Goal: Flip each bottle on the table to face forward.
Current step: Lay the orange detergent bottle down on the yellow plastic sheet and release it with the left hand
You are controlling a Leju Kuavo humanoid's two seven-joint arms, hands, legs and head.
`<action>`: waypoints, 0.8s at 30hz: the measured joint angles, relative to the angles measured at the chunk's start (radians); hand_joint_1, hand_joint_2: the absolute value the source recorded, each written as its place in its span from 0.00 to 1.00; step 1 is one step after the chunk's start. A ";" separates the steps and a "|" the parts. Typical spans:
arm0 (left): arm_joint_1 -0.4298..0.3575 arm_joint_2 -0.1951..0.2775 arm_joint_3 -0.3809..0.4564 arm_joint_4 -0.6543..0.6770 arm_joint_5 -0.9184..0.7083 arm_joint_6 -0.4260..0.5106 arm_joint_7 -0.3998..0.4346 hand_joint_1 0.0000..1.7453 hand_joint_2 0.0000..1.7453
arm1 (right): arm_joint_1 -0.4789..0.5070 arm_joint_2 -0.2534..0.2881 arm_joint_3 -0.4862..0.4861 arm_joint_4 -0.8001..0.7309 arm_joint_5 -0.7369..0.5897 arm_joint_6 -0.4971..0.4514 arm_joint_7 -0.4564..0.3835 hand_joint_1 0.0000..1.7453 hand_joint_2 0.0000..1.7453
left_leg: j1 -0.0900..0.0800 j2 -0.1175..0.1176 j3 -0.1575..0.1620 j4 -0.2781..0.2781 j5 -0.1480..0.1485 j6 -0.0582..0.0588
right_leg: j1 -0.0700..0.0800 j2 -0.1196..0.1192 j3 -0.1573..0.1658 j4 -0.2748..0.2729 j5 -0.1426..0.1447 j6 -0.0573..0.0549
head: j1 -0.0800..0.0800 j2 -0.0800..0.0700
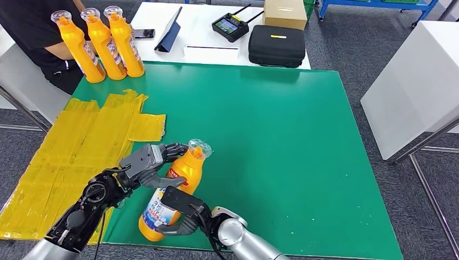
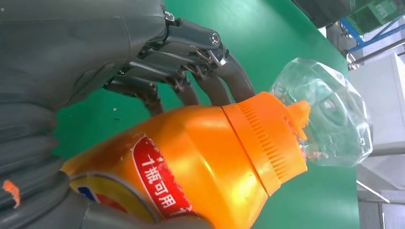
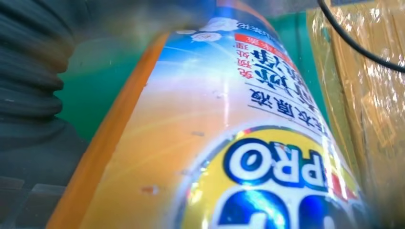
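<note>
Three upright bottles (image 1: 97, 43) far-left, person (image 1: 32, 32) behind, yellow sheet (image 1: 81, 146) beside both hands' bottle (image 1: 173, 189)

Left hand (image 1: 149, 162): grey ribbed cover, dark fingers, small silver screws; black open-frame forearm, thin black cable; right hand (image 1: 181, 208) black, polished silver arm.

A bottle (image 1: 176, 189) leans to the right near the table's (image 1: 303, 141) front edge, between the left hand (image 1: 149, 165) on its upper part and the right hand (image 1: 181, 211) at its lower part. Three bottles (image 1: 100, 46) stand in a row at the far left corner, with plastic sheeting (image 1: 70, 157) before them along the left edge.
</note>
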 joint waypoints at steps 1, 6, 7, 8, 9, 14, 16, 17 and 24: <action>-0.001 0.002 -0.004 0.003 0.001 -0.004 -0.002 1.00 1.00 | 0.000 0.000 0.005 -0.003 -0.003 0.001 0.003 1.00 1.00 | 0.000 0.000 0.000 0.000 0.000 0.000 | 0.000 0.000 0.000 0.000 0.000 0.000 | 0.000 0.000; -0.009 0.007 -0.034 0.017 -0.003 -0.041 -0.018 1.00 1.00 | -0.001 -0.002 0.029 -0.021 -0.011 0.001 0.012 1.00 1.00 | 0.000 -0.004 -0.001 0.000 0.001 0.000 | 0.000 -0.003 0.000 0.000 0.000 0.000 | 0.000 0.000; -0.011 0.008 -0.044 0.021 -0.006 -0.051 -0.020 1.00 1.00 | -0.002 -0.002 0.034 -0.024 -0.012 0.001 0.014 1.00 1.00 | 0.000 -0.004 -0.001 0.000 0.001 0.001 | 0.000 -0.004 0.000 0.000 0.000 0.000 | 0.000 0.000; -0.012 0.009 -0.053 0.027 -0.009 -0.059 -0.022 1.00 1.00 | -0.003 -0.003 0.040 -0.027 -0.011 0.001 0.017 1.00 1.00 | 0.000 -0.004 -0.001 0.000 0.001 0.001 | 0.000 -0.004 0.000 0.000 0.000 0.000 | 0.001 0.000; -0.013 0.009 -0.062 0.031 -0.012 -0.065 -0.023 1.00 1.00 | -0.003 -0.004 0.045 -0.030 -0.011 0.001 0.020 1.00 1.00 | 0.000 -0.004 -0.001 0.000 0.002 0.001 | 0.000 -0.004 0.000 0.000 0.000 0.000 | 0.001 0.000; -0.023 0.011 -0.083 0.049 -0.011 -0.068 -0.033 1.00 1.00 | -0.003 -0.006 0.068 -0.033 -0.019 -0.005 0.028 1.00 1.00 | 0.000 -0.005 -0.002 0.000 0.002 0.001 | 0.000 -0.005 0.000 0.000 0.000 0.000 | 0.003 0.000; -0.027 0.011 -0.088 0.053 -0.011 -0.068 -0.034 1.00 1.00 | -0.002 -0.007 0.074 -0.034 -0.021 -0.008 0.029 1.00 1.00 | 0.000 -0.005 -0.002 0.000 0.003 0.001 | 0.000 -0.005 0.000 0.000 0.000 0.000 | 0.003 0.000; -0.028 0.012 -0.090 0.055 -0.011 -0.068 -0.034 1.00 1.00 | -0.002 -0.007 0.076 -0.034 -0.021 -0.008 0.030 1.00 1.00 | 0.000 -0.005 -0.002 0.000 0.003 0.001 | 0.000 -0.005 0.000 0.000 0.000 0.000 | 0.003 0.000; -0.034 0.012 -0.098 0.063 -0.010 -0.068 -0.034 1.00 1.00 | -0.002 -0.010 0.087 -0.040 -0.027 -0.009 0.037 1.00 1.00 | 0.000 -0.005 -0.002 0.000 0.003 0.001 | 0.000 -0.006 0.000 0.000 0.000 0.000 | 0.003 0.000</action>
